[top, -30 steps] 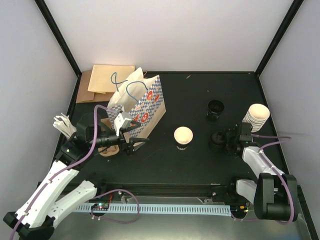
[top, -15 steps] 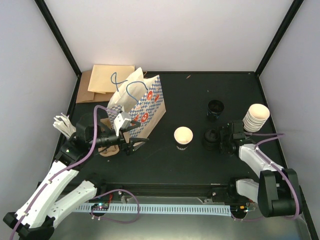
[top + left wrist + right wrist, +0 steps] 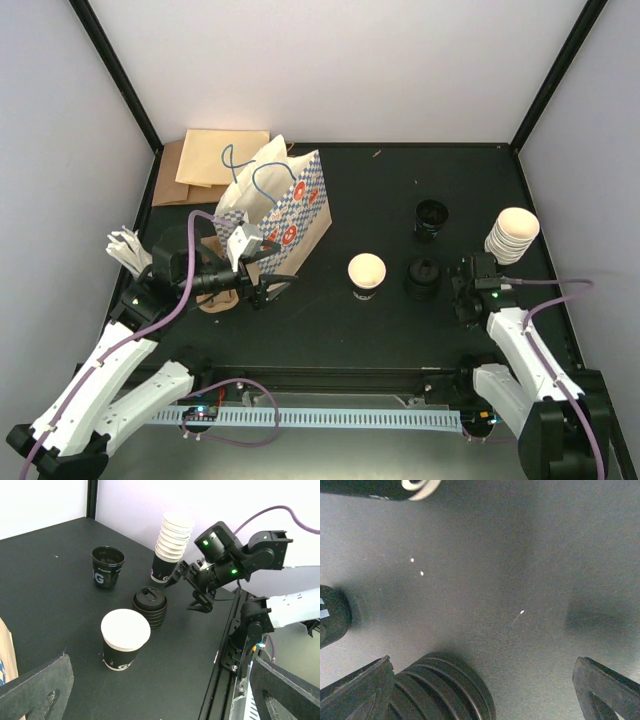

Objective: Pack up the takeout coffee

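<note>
Top view, centre: paper cup (image 3: 366,272) upright on table (image 3: 390,180); stack of black lids (image 3: 422,278) just right of it, apart. Right gripper (image 3: 181,595), right of lid stack: jaws wide, empty, clear of lids. Left gripper (image 3: 275,272), left of centre: jaws wide, empty, beside checked bag (image 3: 290,205).

Left white-shelled robot arm (image 3: 100,365) w/ black joints (image 3: 168,265), thin purple cable (image 3: 188,280) looped alongside. Right white-shelled robot arm (image 3: 520,340): same build, black wrist housing (image 3: 222,537) w/ green LEDs (image 3: 205,543), black angular two-finger gripper (image 3: 179,596).
</note>
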